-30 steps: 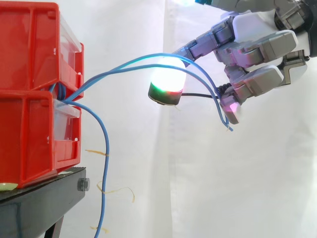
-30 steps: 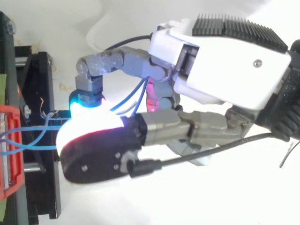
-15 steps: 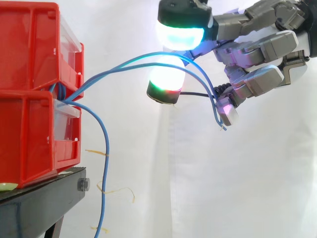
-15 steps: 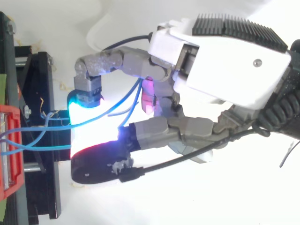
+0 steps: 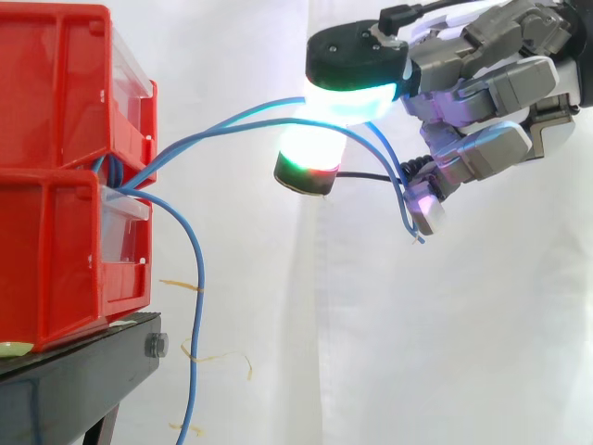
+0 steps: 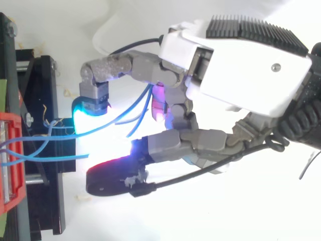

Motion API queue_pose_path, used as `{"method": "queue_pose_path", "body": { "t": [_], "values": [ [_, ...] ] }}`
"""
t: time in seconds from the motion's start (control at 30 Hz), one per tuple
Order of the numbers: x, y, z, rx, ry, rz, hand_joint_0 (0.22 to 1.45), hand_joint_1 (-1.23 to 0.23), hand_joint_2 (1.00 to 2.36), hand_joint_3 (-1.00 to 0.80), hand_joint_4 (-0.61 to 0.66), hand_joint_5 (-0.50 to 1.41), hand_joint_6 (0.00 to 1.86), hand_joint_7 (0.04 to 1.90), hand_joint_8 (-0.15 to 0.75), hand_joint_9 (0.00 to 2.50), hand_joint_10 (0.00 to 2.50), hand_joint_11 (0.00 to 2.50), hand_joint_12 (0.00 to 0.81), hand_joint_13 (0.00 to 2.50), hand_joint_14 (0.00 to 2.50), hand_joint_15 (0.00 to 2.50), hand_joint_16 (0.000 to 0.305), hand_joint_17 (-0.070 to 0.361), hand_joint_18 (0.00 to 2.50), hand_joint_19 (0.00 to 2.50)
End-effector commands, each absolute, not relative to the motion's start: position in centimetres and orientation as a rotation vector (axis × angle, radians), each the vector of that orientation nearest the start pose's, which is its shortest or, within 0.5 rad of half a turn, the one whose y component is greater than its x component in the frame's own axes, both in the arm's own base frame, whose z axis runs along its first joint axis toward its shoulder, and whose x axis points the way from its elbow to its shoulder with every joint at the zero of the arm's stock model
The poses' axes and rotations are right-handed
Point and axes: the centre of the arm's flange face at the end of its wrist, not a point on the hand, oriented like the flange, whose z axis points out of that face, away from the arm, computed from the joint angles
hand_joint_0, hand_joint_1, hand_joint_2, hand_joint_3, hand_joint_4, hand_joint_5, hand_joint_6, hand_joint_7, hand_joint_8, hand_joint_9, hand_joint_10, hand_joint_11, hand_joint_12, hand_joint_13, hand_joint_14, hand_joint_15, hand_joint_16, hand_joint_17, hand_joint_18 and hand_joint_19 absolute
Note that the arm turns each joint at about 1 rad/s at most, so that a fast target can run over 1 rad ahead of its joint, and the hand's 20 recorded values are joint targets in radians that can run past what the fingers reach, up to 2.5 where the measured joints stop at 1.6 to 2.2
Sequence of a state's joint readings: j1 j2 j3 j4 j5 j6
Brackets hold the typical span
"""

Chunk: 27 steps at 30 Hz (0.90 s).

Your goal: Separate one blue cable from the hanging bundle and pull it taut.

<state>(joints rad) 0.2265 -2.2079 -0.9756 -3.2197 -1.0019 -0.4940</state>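
On the left I'm seeing the red bins [image 5: 56, 232] sitting stacked on the black stand [image 5: 65, 380]. One blue cable [image 5: 199, 306] is hanging straight down from them past the stand. Two more blue cables [image 5: 185, 141] are arcing up and rightward from the bins, still slack and curved, not taut. At the right the hand [image 5: 482, 93] is curling its fingers around those two, and their loose ends are dangling just below a magenta-glowing fingertip [image 5: 424, 206].
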Motion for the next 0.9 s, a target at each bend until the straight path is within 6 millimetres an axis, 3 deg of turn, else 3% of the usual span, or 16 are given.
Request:
{"method": "queue_pose_path", "body": {
  "t": [0.0,0.17,0.27,0.43,0.53,0.6,0.67,0.77,0.87],
  "values": [
    [73.99,-2.1,37.79,1.065,1.322,0.501,0.73,-0.74,1.01,-0.31,0.14,0.13,0.51,1.16,0.112,2.31,0.04,1.01,0.344,1.79,0.03,1.04,0.044,0.098,1.07,0.79],
    [73.99,-2.11,37.79,1.066,1.321,0.5,0.72,-0.71,1.02,-0.26,0.13,0.13,0.51,1.16,0.088,2.33,0.04,0.97,0.346,1.82,0.03,1.04,0.045,0.101,1.09,0.79],
    [74.01,-2.09,37.8,1.065,1.32,0.502,0.71,-0.71,1.01,-0.21,0.09,0.13,0.51,1.16,0.122,2.32,0.04,0.97,0.364,1.83,0.03,1.03,0.048,0.109,1.12,0.76],
    [73.98,-2.1,37.91,1.065,1.319,0.503,0.69,-0.84,1.01,-0.18,0.05,0.13,0.51,1.18,0.183,2.29,0.04,0.98,0.381,1.82,0.03,1.01,0.052,0.116,1.14,0.73],
    [74.01,-2.09,37.8,1.065,1.32,0.502,0.64,-0.94,1.01,-0.22,0.14,0.12,0.51,1.19,0.202,2.26,0.03,0.97,0.4,1.8,0.03,1.0,0.057,0.127,1.16,0.72],
    [74.01,-2.09,37.8,1.065,1.32,0.502,0.61,-0.91,1.01,-0.27,0.17,0.12,0.51,1.19,0.184,2.26,0.04,0.95,0.398,1.8,0.02,1.01,0.057,0.127,1.16,0.73],
    [74.01,-2.09,37.8,1.065,1.32,0.502,0.51,-0.74,1.0,-0.5,0.16,0.12,0.51,1.19,0.175,2.25,0.03,0.92,0.377,1.78,0.03,1.02,0.052,0.118,1.1,0.78],
    [74.01,-2.09,37.8,1.065,1.32,0.502,0.42,-0.5,1.0,-0.5,0.15,0.13,0.51,1.18,0.171,2.3,0.03,0.83,0.404,1.84,0.02,0.98,0.061,0.138,1.21,0.71],
    [74.01,-2.09,37.8,1.065,1.32,0.502,0.41,-0.26,1.0,-0.5,0.13,0.13,0.51,1.17,0.159,2.32,0.03,0.79,0.411,1.86,0.02,0.97,0.062,0.14,1.22,0.69]
  ]
}}
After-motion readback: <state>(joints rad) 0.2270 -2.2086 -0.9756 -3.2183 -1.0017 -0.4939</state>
